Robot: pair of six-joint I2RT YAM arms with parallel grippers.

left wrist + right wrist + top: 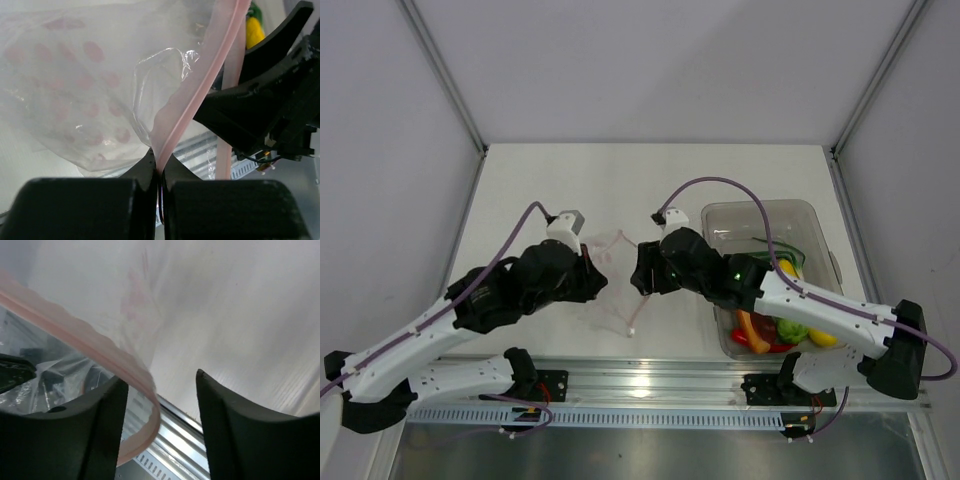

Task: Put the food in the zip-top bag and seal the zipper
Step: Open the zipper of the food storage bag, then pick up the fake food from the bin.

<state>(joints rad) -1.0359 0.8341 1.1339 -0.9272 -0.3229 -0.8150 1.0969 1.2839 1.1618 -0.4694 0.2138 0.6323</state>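
The clear zip-top bag (615, 285) with pink spots hangs between my two grippers at the table's middle. My left gripper (161, 167) is shut on the bag's pink zipper strip (200, 85); the spotted film (75, 95) spreads to the left. My right gripper (162, 385) is open, and the pink strip (100, 352) curls between its fingers, close to the left one. The food (790, 330) lies in the rigid clear bin (760, 215) on the right: yellow, green, red and orange pieces, partly hidden by my right arm. No food shows in the bag.
The bin stands by the table's right edge. A metal rail (650, 375) runs along the near edge. Grey walls close in the back and both sides. My right gripper's black body (270, 100) shows at the right of the left wrist view.
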